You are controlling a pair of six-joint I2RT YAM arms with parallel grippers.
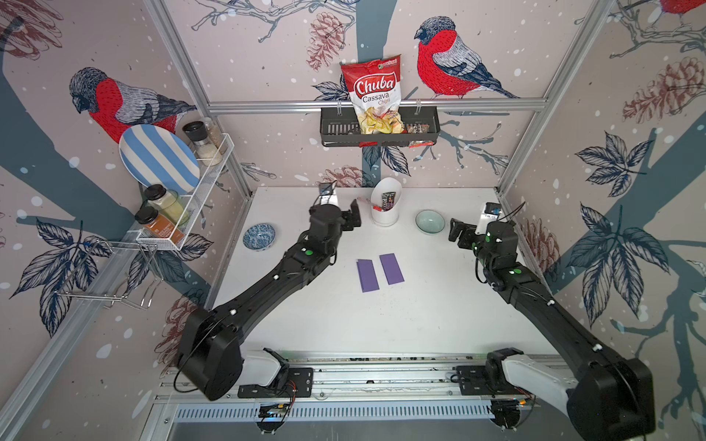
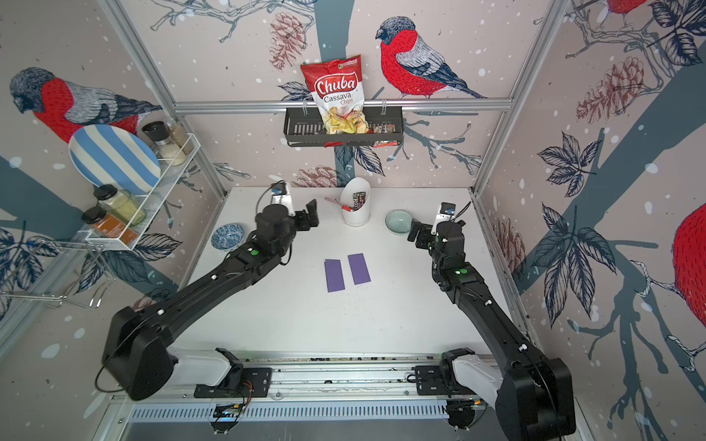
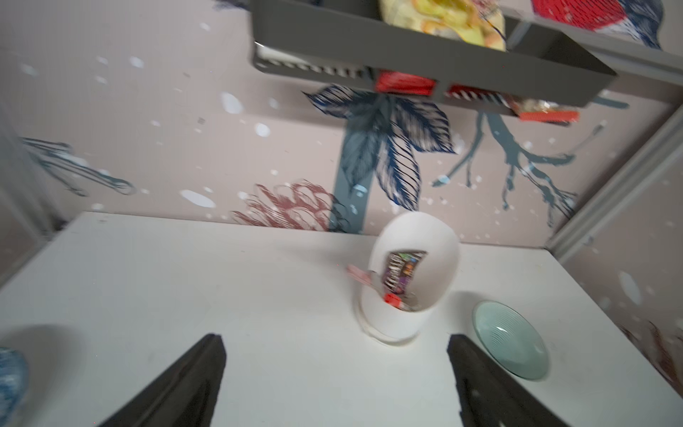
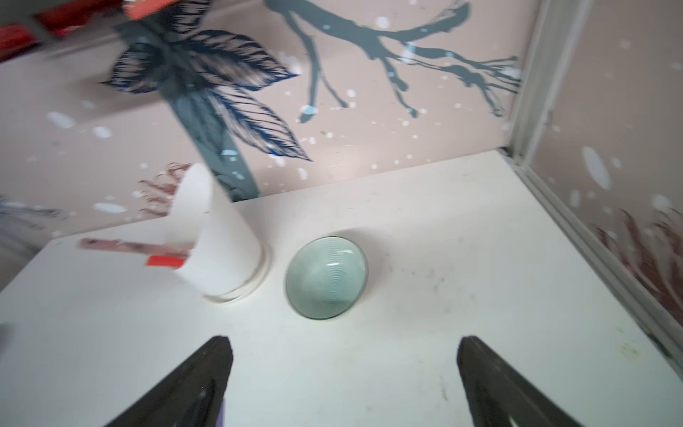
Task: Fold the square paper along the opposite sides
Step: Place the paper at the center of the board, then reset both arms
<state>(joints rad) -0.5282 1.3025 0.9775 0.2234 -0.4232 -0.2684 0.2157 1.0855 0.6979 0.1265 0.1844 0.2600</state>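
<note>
Purple paper (image 1: 367, 275), flat at mid table (image 1: 382, 328) as two narrow strips side by side, slightly askew. Lies at five o'clock from the left hand (image 1: 353, 219), eight o'clock from the right hand (image 1: 456, 229), well apart from either; both spread wide, holding nothing.

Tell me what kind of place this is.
Probably a mock kitchen inside a robot test cell: a wire rack with spice jars and a striped plate, a Chuba Cassava Chips bag in a hanging basket, an aluminium frame.
</note>
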